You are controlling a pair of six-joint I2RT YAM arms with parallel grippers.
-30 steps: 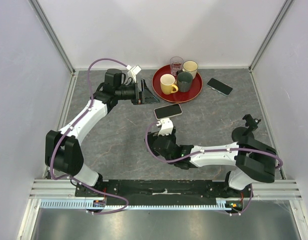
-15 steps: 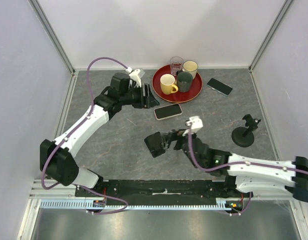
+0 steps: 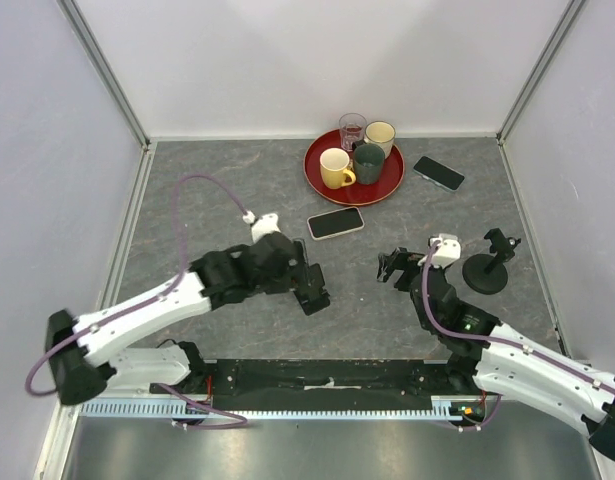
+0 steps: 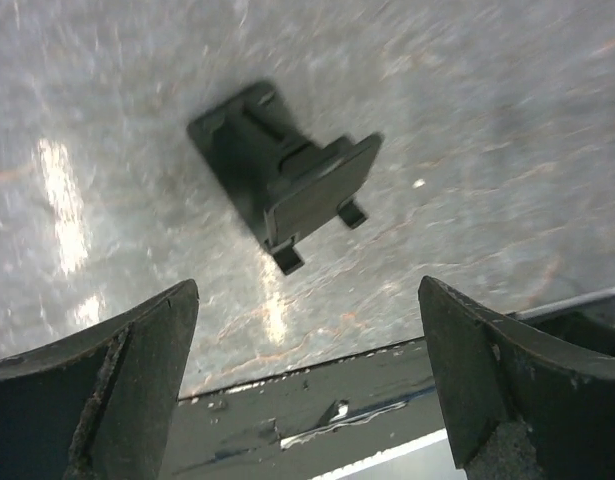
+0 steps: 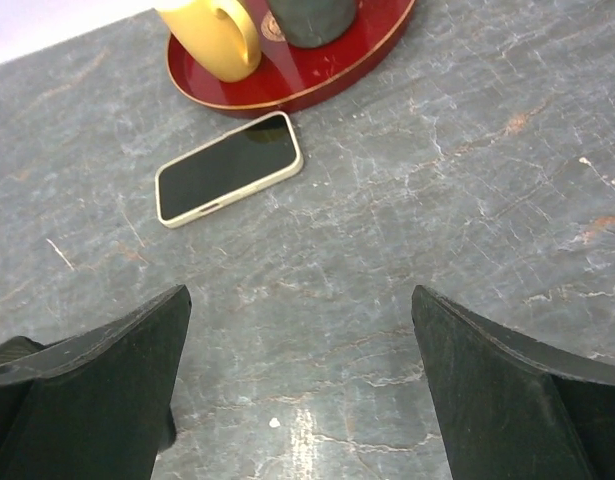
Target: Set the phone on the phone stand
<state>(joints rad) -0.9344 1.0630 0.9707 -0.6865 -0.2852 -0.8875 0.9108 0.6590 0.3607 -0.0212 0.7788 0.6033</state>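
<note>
The table [image 3: 217, 200] carries a red tray [image 3: 312, 165] by its far edge, clear of the work. The left claw [image 4: 307, 375] hangs wide open and empty over the phone stand [image 4: 284, 176], set close to the near edge, seemingly ready to receive. The right claw [image 5: 302, 390], likewise open and empty, faces the phone [image 5: 229, 167], which lies flat, screen up, just beside the tray and looks like the next pick. No writing is readable.

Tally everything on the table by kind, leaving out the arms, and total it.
Phones: 2, the cream-cased phone and the dark phone
Mugs: 3, the yellow mug, the green mug and the cream mug
Glasses: 1, the clear glass
Trays: 1, the red tray
Stands: 2, the angled black stand and the round-based stand
Total: 9
</note>
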